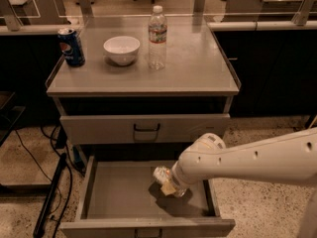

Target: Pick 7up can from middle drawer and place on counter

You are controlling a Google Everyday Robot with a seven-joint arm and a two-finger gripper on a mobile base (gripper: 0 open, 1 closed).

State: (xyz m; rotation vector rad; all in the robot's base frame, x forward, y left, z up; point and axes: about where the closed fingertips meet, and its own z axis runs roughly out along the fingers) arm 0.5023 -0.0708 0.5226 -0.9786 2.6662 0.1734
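While the gripper (169, 185) is hanging low in the middle drawer (119, 197), claw pinching the tilted 7up can (161, 174) near the floor, I'm expecting trouble: dented side slipping out, or can clipping the drawer front (146, 128) above en route to the counter (198, 68).

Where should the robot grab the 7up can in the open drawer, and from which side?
Probably around its round middle, coming from above: the 7up can looks tilted on the floor of the middle drawer, and the drawer's walls would block low sideways reaches. The gripper is down in the drawer, at the can.
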